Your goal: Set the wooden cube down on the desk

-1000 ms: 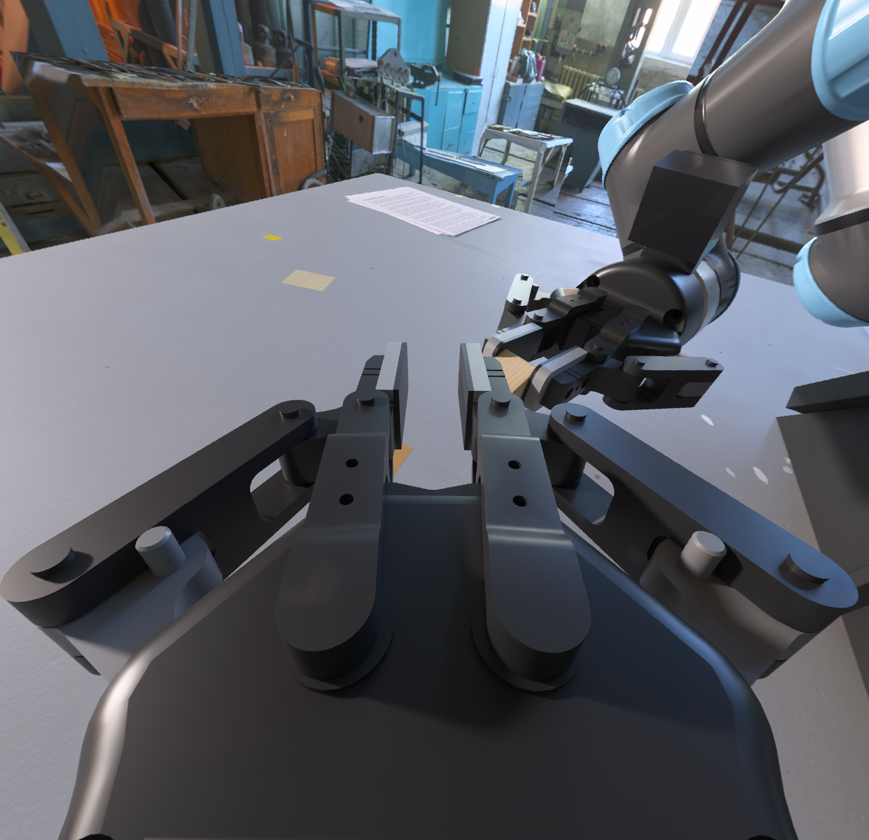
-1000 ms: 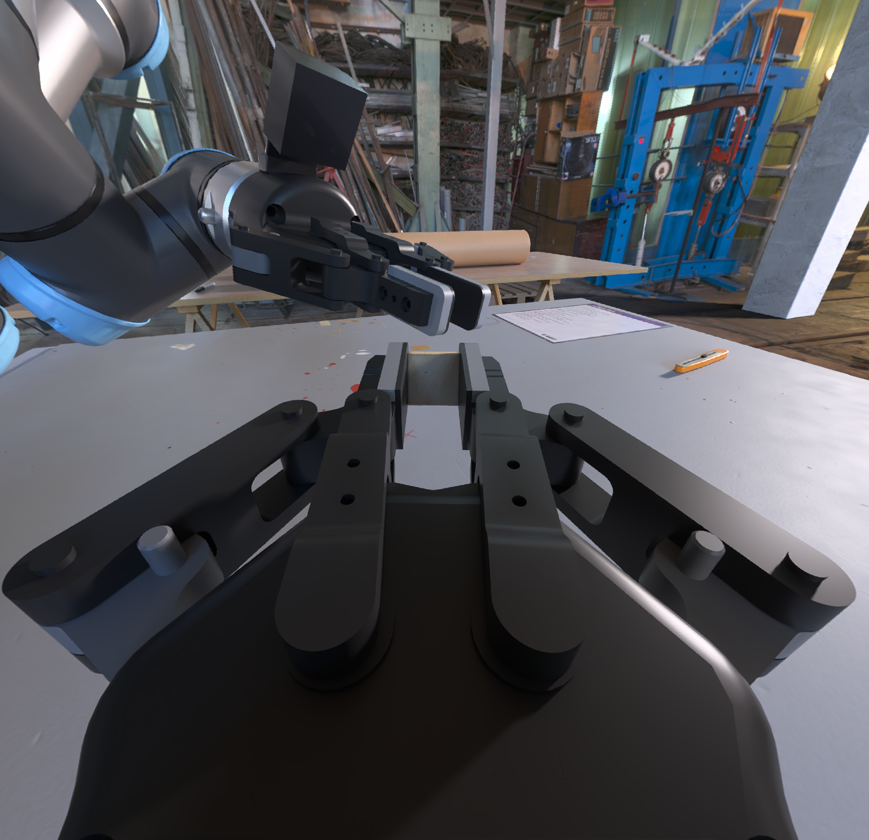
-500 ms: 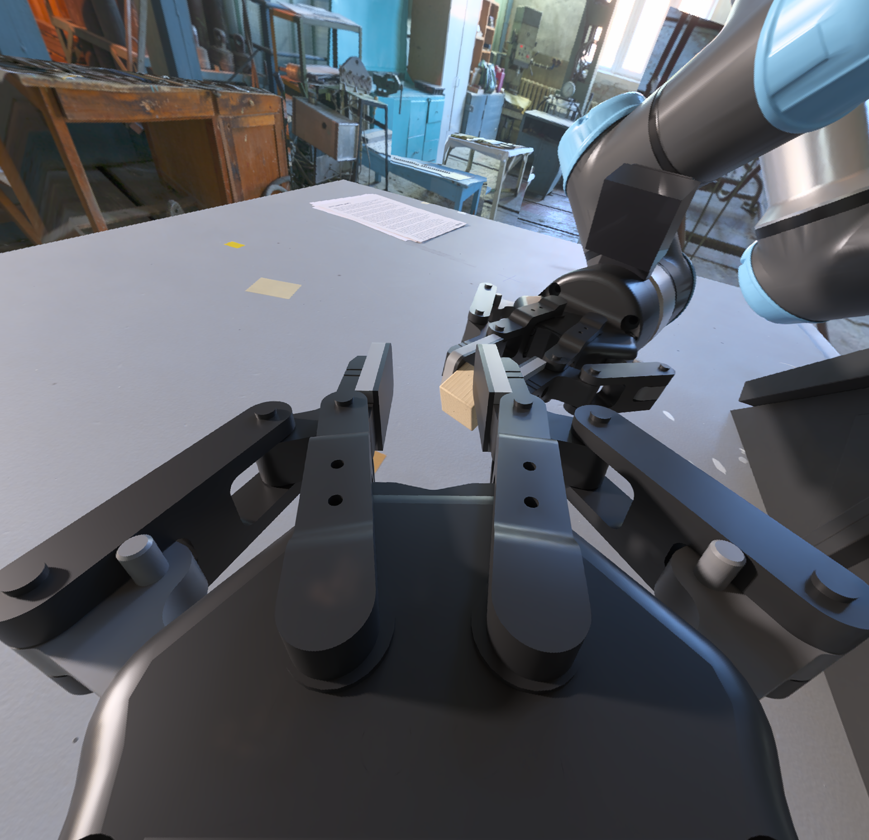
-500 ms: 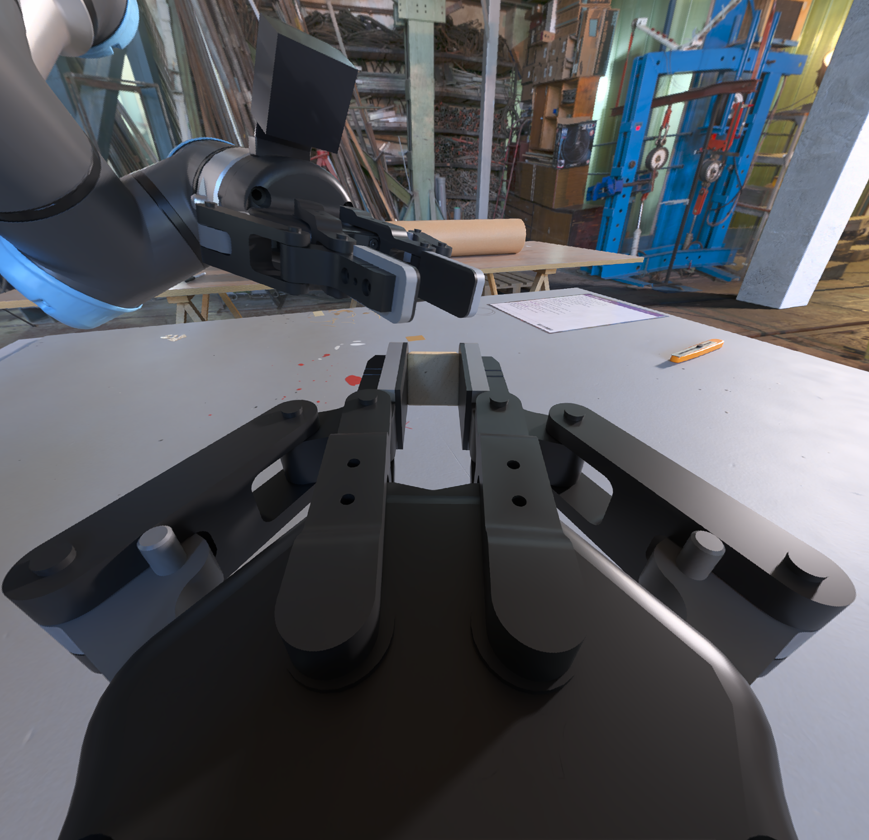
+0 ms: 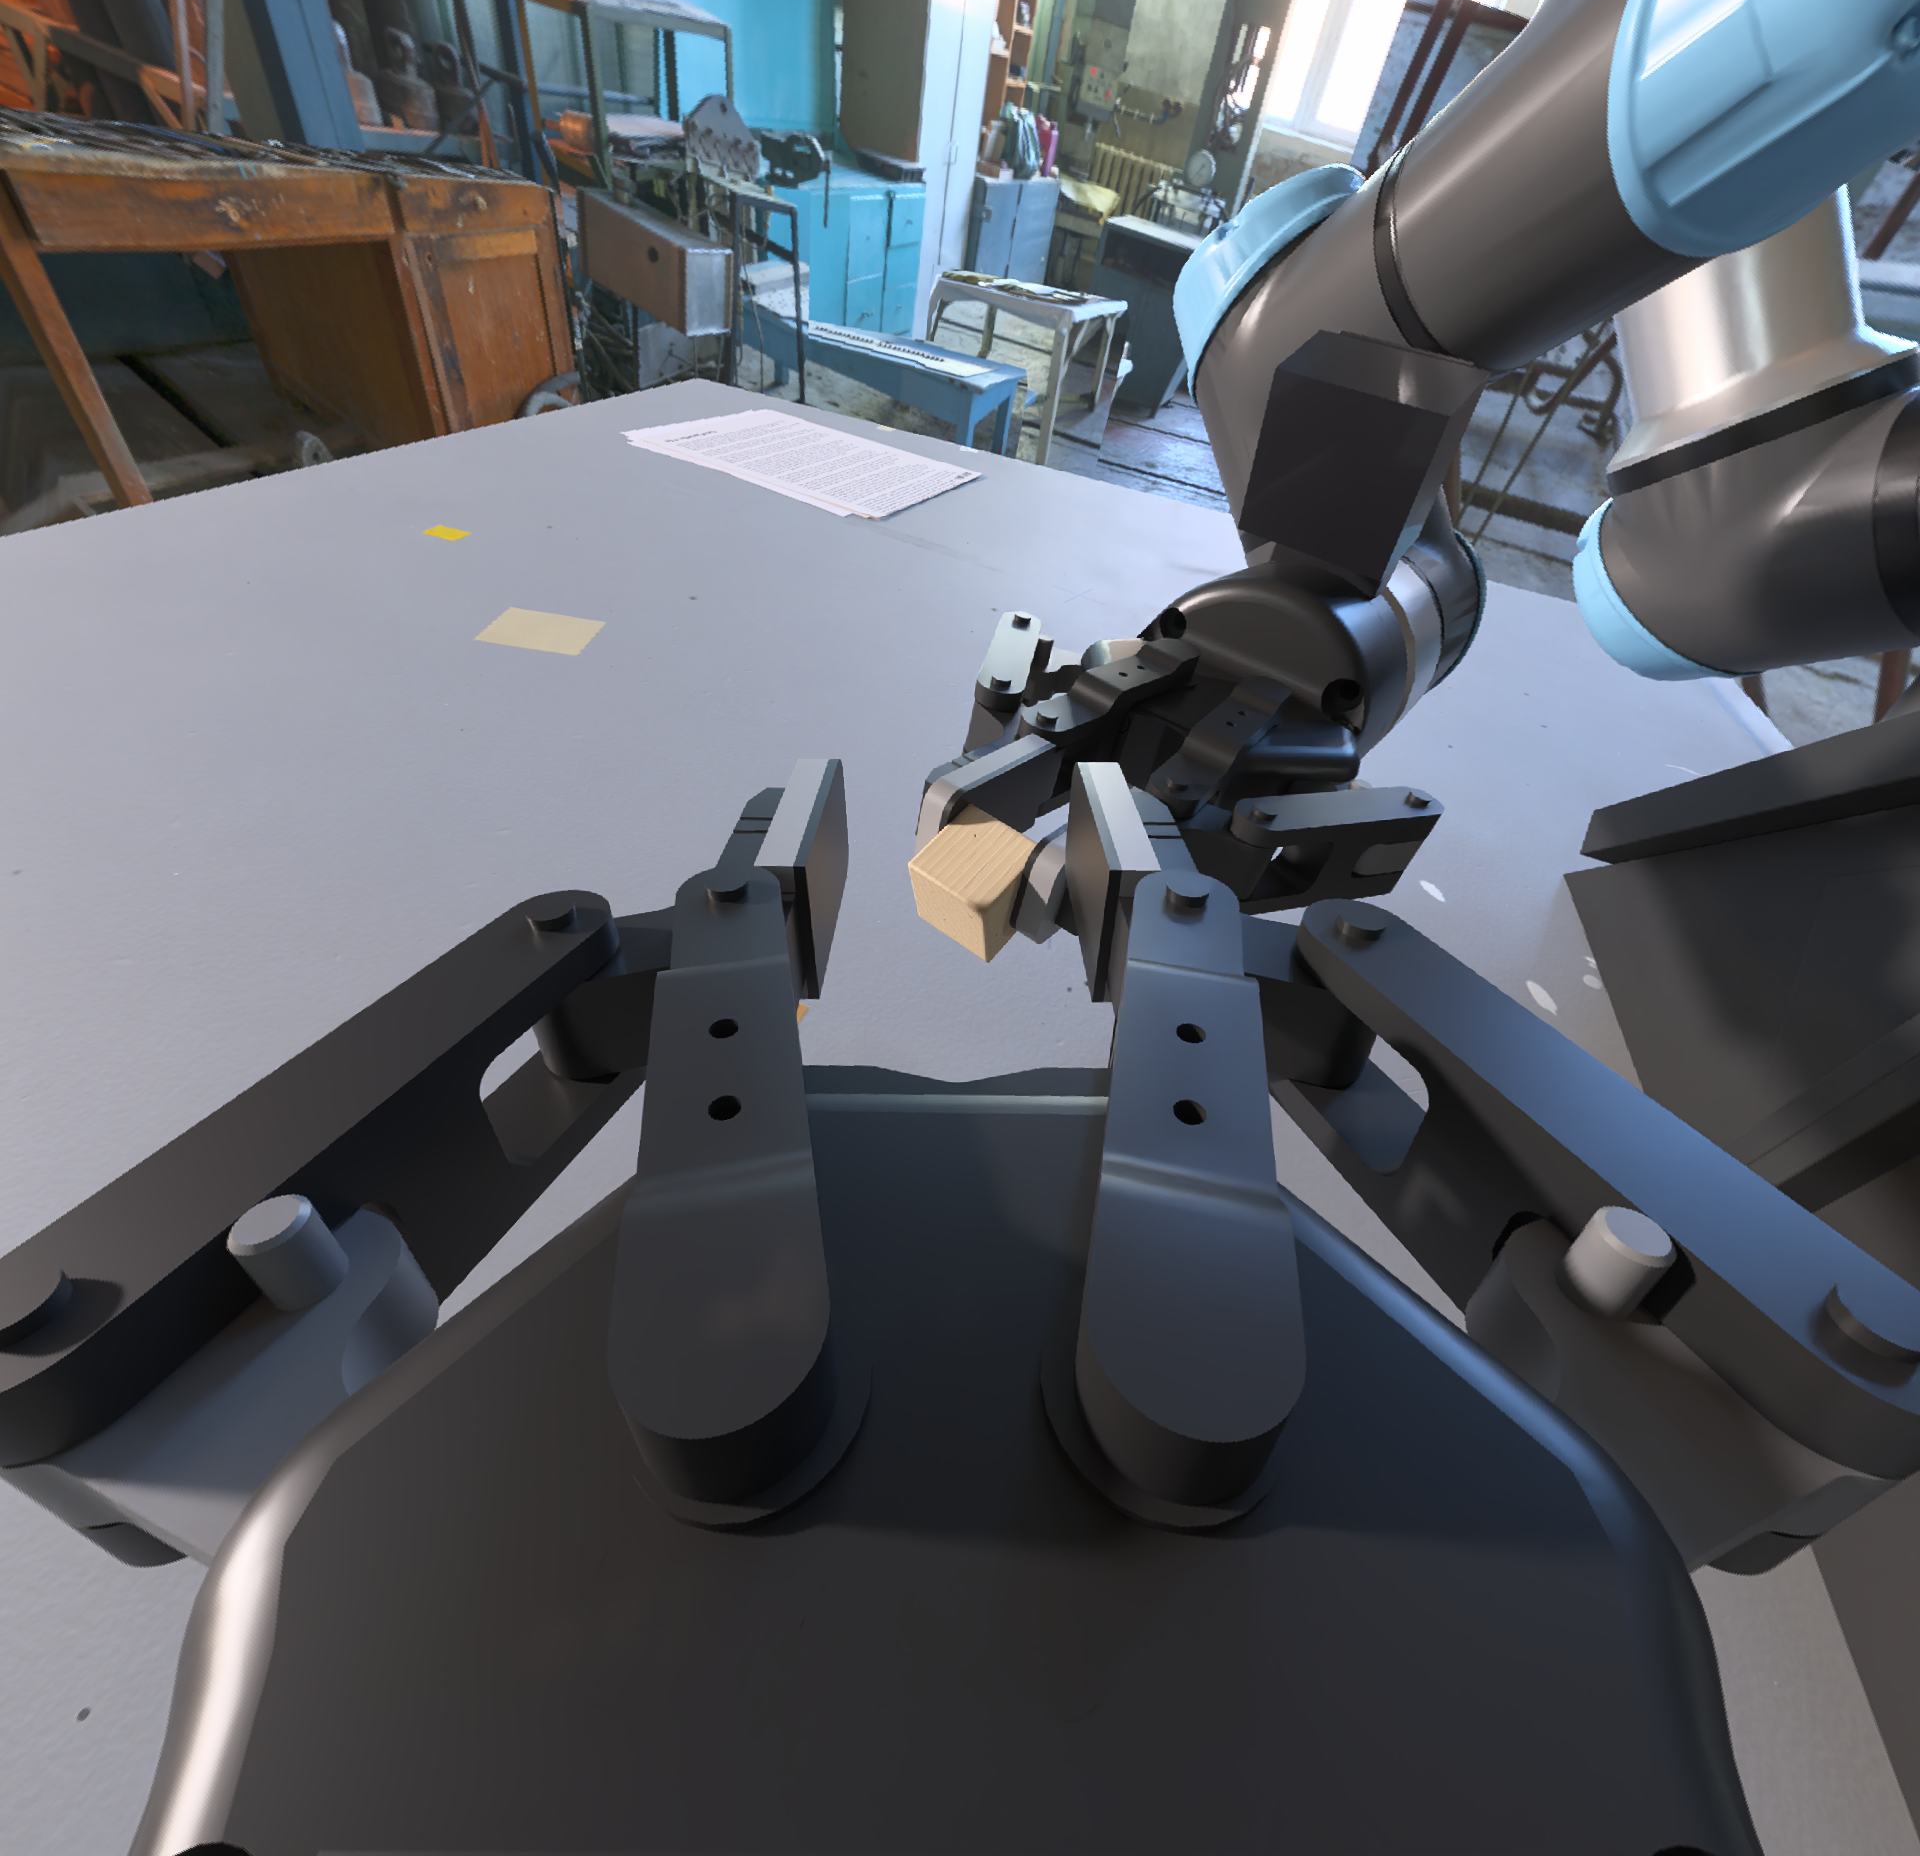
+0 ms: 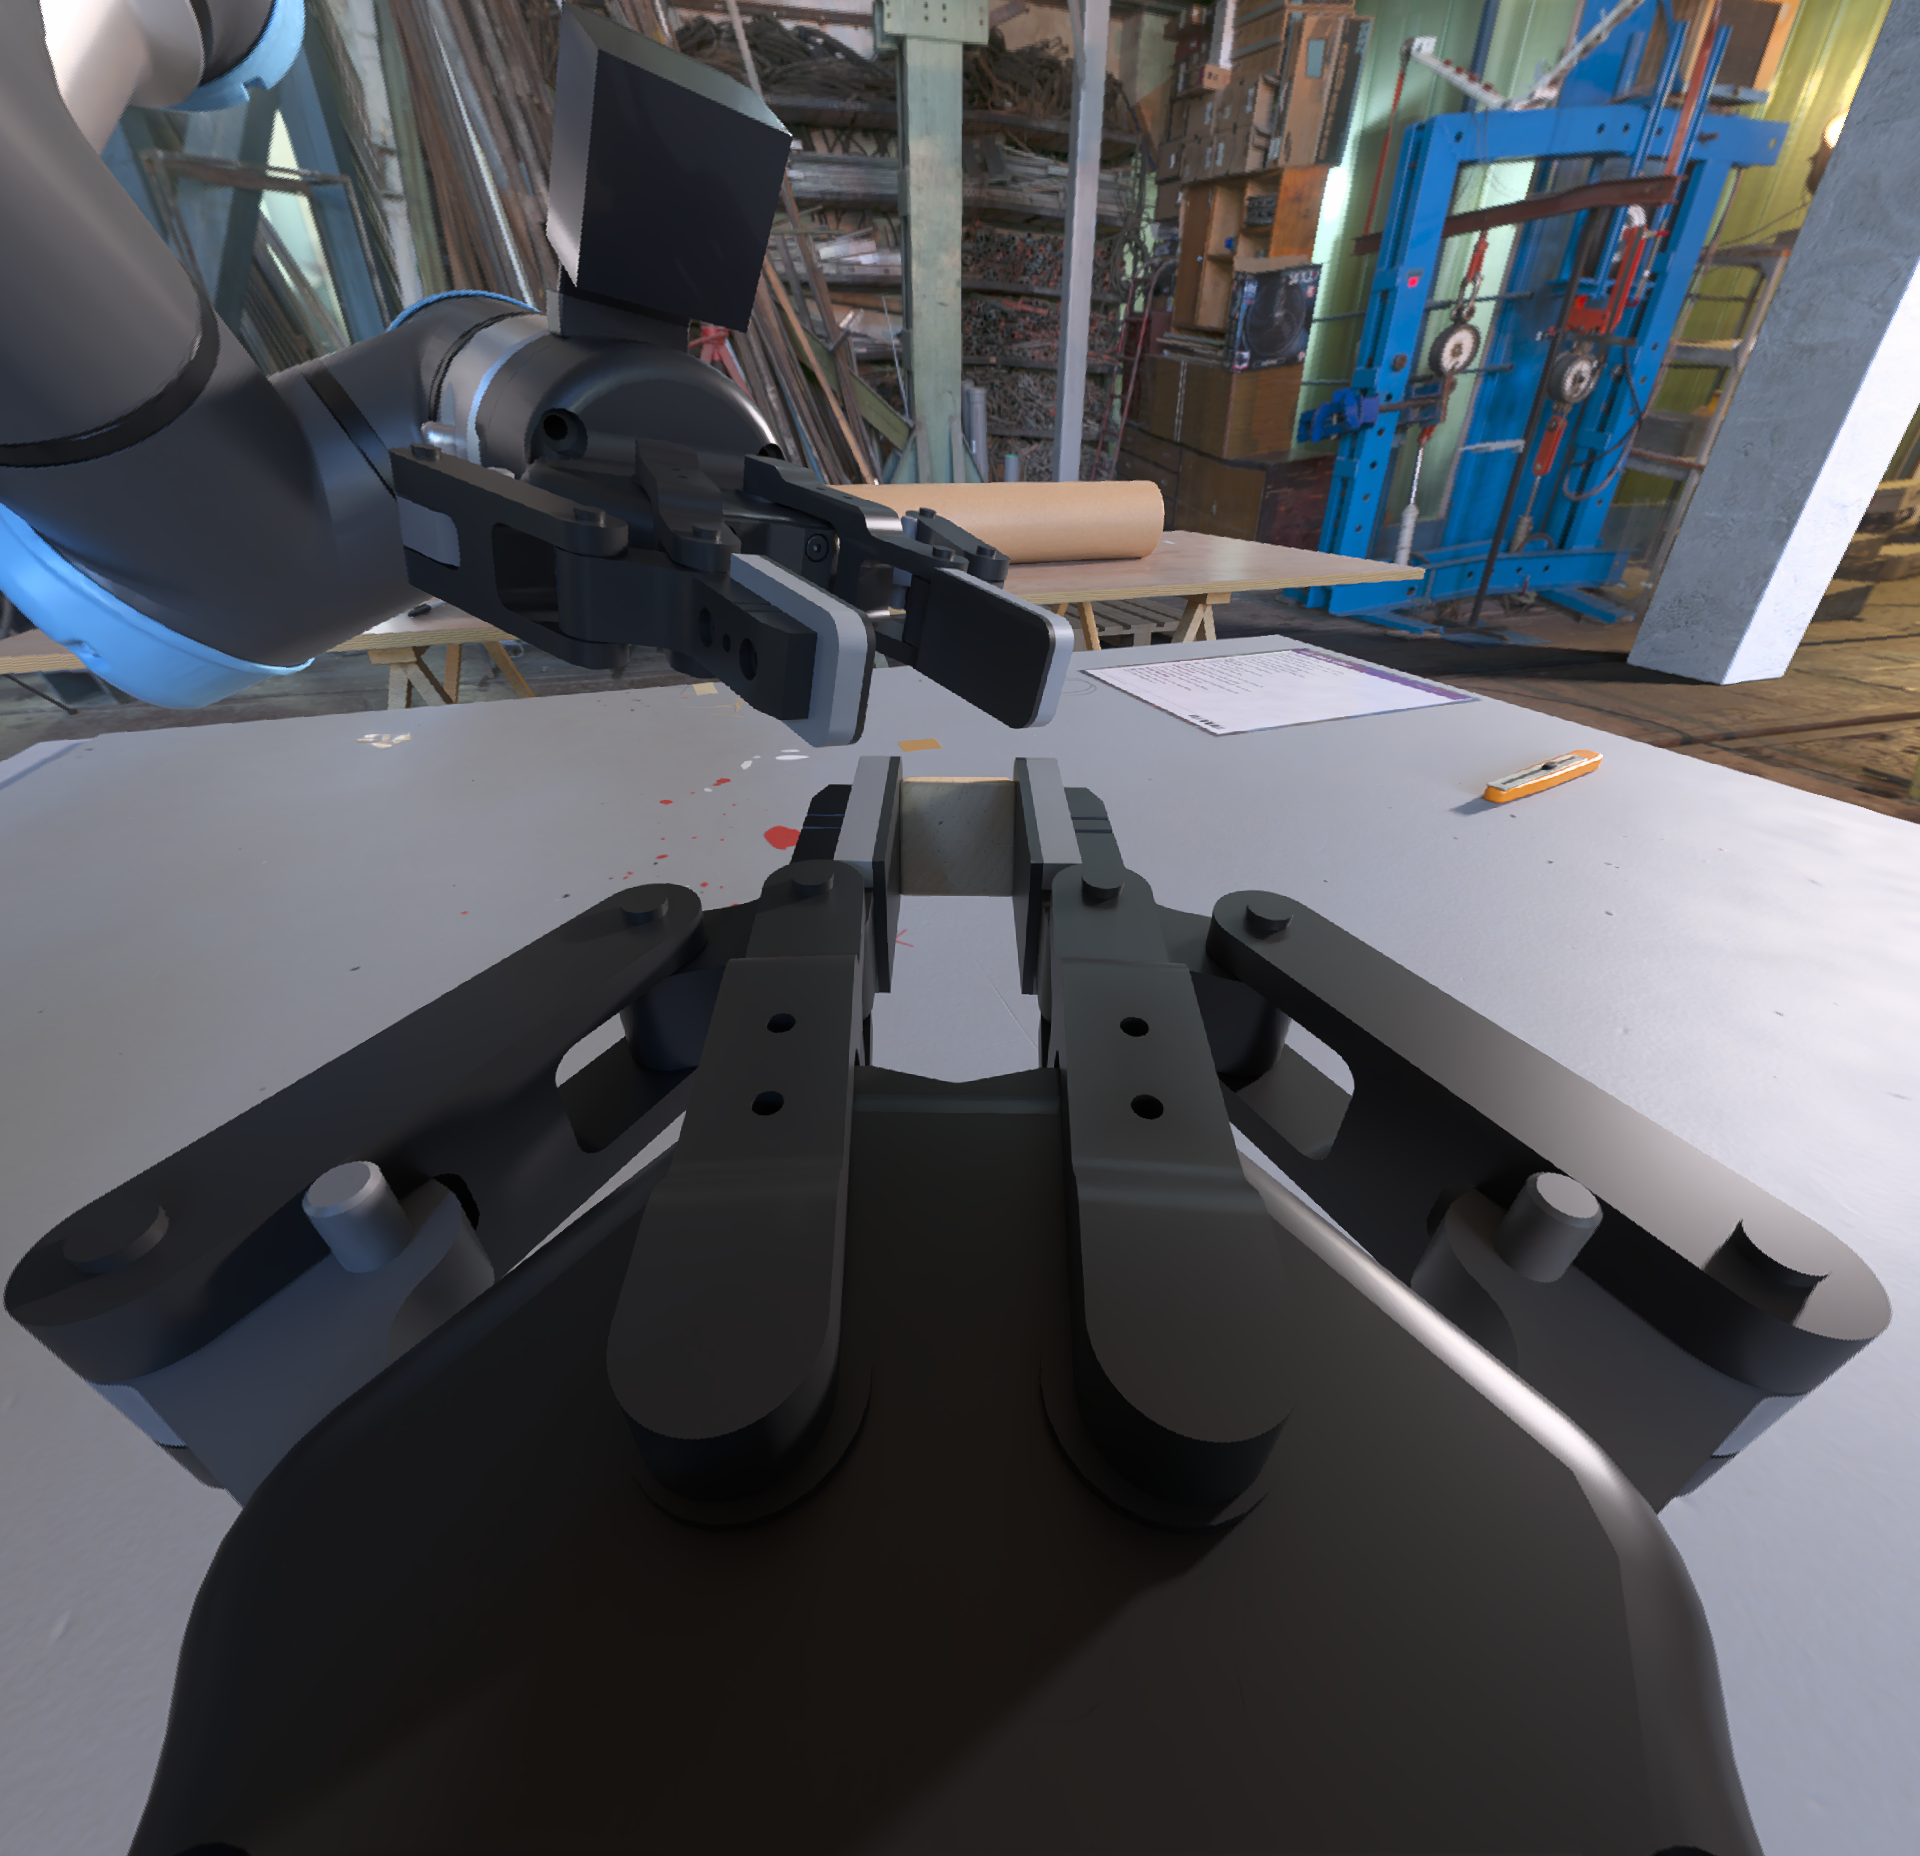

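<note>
The wooden cube [image 6: 954,838] is pale, light-grained, with softly rounded edges. It sits pinched between the pads of my right gripper [image 6: 954,819], tilted with one corner [image 5: 971,897] pointing down, and it seems to hang just above the grey desk [image 5: 312,767], not touching it.

wooden cube [image 6: 954,836] above desk [image 6: 1455,975], paper sheet [image 6: 1278,686] behind

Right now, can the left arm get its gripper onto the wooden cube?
Probably yes. The left gripper is open close beside the wooden cube, with nothing between them. But the right gripper is shut on two of its faces, leaving only the others free.
</note>
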Available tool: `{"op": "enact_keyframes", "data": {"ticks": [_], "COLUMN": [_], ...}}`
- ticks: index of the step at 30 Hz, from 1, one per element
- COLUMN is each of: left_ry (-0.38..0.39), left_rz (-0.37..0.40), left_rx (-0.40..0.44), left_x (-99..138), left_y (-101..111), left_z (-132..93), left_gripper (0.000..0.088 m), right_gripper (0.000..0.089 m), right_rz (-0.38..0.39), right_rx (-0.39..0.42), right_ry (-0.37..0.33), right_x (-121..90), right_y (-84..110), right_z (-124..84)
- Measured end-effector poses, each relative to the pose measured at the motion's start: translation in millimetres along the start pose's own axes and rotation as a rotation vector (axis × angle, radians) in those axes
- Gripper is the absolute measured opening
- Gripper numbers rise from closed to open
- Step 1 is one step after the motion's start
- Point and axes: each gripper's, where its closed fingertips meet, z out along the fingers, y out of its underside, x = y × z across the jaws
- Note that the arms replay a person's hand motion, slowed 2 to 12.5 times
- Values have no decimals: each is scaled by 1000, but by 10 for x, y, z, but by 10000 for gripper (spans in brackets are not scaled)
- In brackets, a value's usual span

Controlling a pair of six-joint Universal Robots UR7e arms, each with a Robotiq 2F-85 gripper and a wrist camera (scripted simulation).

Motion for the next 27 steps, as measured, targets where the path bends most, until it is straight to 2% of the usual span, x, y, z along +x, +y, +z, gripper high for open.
{"op": "enact_keyframes", "data": {"ticks": [9,11,16,19,27], "left_ry": [-13,-26,-113,-133,-99], "left_rz": [-2,-5,9,6,-34], "left_rx": [-4,-8,-3,-7,-12], "left_x": [-24,-39,-195,-249,-224], "left_y": [5,16,-9,-10,10], "left_z": [4,7,-59,-86,-70], "left_gripper": [356,329,211,206,220], "right_gripper": [189,189,189,189,189], "right_rz": [0,3,6,7,-5], "right_rx": [5,6,19,24,16], "right_ry": [2,6,-7,-10,0], "right_x": [0,18,11,11,21], "right_y": [-10,-4,-30,-46,-36], "right_z": [-6,-12,-25,-30,-30]}}
